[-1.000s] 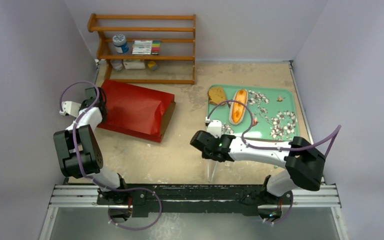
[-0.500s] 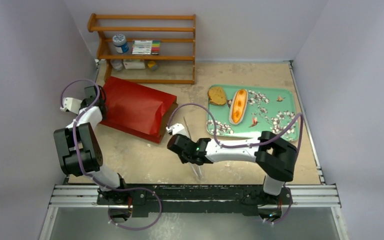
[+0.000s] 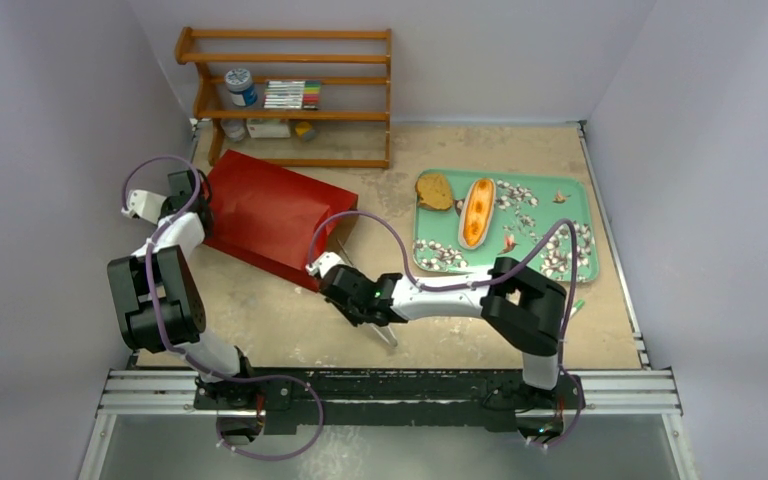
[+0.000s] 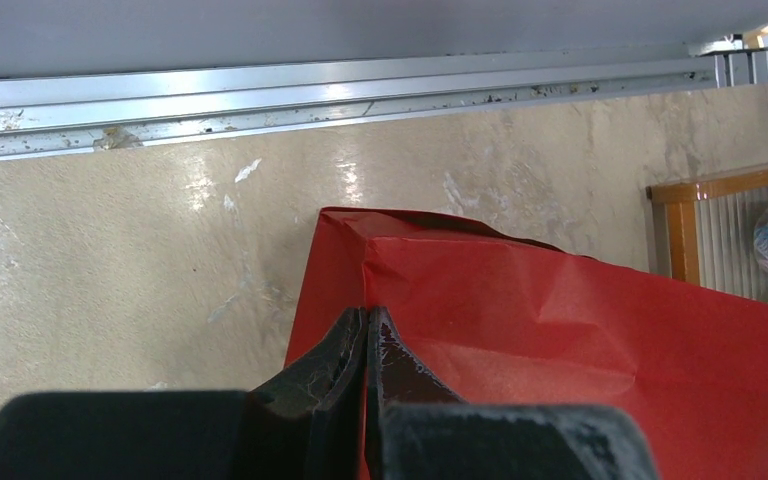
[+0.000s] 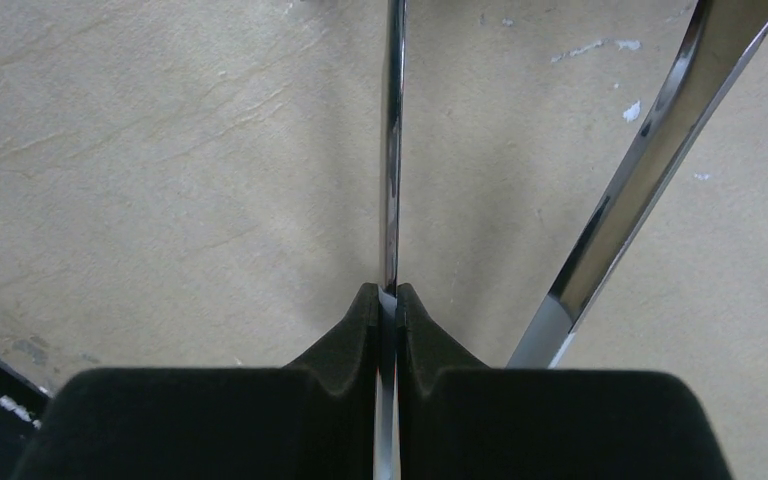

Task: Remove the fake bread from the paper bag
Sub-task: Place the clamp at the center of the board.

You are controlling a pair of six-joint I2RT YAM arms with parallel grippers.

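Right end effector (image 5: 388, 300): pressed together on one blade of the metal tongs (image 5: 392, 150); the second blade splays apart beside it.
Left end effector (image 4: 365, 330): pinched shut on the red paper of the paper bag (image 3: 270, 215), at its closed end.
The bag lies on the counter (image 3: 260, 320), its mouth just beside the right end effector.
Fake bread: round brown slice (image 3: 435, 190) and split bun (image 3: 476, 212) on a green tray (image 3: 540, 212), well apart from both end effectors, on the right one's side.

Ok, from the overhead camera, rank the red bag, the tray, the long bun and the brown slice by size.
1. tray and red paper bag, too close to rank
2. long bun
3. brown slice, smallest
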